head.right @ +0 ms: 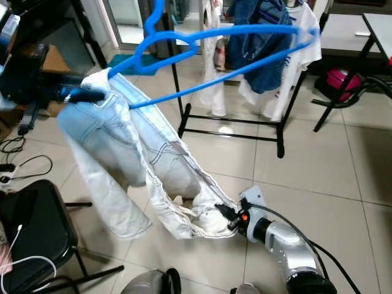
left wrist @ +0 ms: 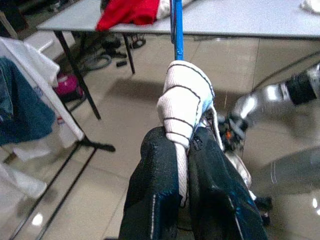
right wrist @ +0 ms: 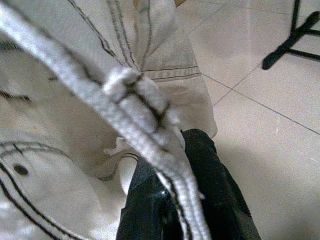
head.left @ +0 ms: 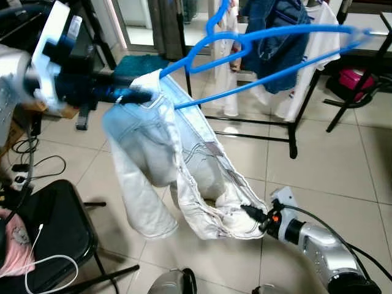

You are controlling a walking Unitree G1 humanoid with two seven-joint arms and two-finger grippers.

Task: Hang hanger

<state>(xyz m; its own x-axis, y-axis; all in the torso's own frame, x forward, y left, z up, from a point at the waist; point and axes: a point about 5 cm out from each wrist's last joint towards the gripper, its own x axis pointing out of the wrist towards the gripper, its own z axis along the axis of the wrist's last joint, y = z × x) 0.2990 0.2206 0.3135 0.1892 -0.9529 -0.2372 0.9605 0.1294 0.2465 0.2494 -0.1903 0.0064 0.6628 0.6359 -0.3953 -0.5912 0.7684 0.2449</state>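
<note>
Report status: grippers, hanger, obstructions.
Left gripper shut on pale denim jeans at blue plastic hanger. Right gripper shut on jeans' low end. Black clothes rack ahead, already carrying garments.

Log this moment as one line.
left gripper: shut on jeans and blue hanger | right gripper: shut on jeans waistband | unhung

The hanger [head.left: 257,46] tip is cut off at the frame edge. The left gripper [head.left: 138,95] fingertips are buried in jeans [head.left: 159,153] fabric.

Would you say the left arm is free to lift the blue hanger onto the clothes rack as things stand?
Probably not yet. The left gripper holds the jeans at the blue hanger's end, but the right gripper pinches their lower end, tethering them. The clothes rack stands just behind.
</note>
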